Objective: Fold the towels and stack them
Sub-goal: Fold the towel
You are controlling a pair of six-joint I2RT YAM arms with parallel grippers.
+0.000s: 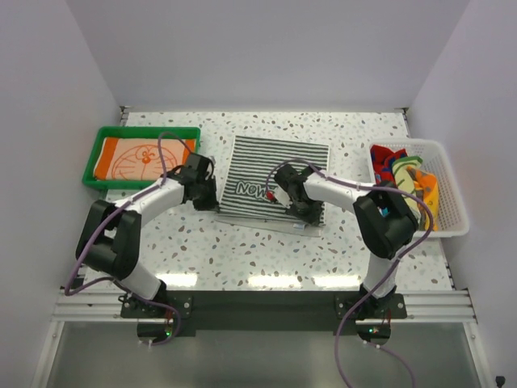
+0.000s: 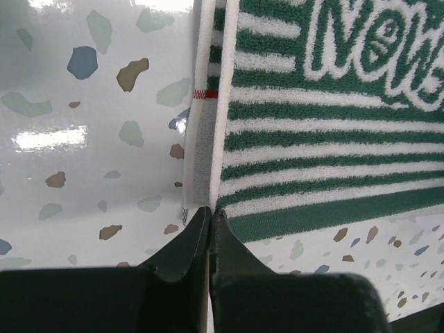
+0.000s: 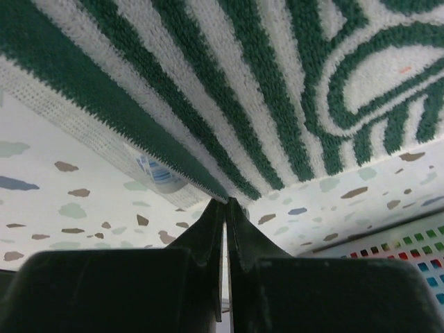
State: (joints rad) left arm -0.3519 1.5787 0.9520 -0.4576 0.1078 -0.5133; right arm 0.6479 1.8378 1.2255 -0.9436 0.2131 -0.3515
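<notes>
A dark-and-white striped towel (image 1: 275,182) with lettering lies spread at the table's middle. My left gripper (image 1: 208,196) is at its near-left corner. In the left wrist view the left gripper (image 2: 210,211) is shut, with the striped towel's (image 2: 333,139) white hem pinched at the tips. My right gripper (image 1: 311,215) is at the near-right corner. The right gripper (image 3: 226,202) is shut on the edge of the striped towel (image 3: 229,90), which is raised there and shows a label underneath. An orange towel with a cartoon drawing (image 1: 141,159) lies in the tray. Several coloured towels (image 1: 408,174) sit bunched in the basket.
The green plastic tray (image 1: 95,153) stands at the back left. The white mesh basket (image 1: 452,194) stands along the right wall and also shows low right in the right wrist view. White walls close in the speckled table (image 1: 258,255) on three sides.
</notes>
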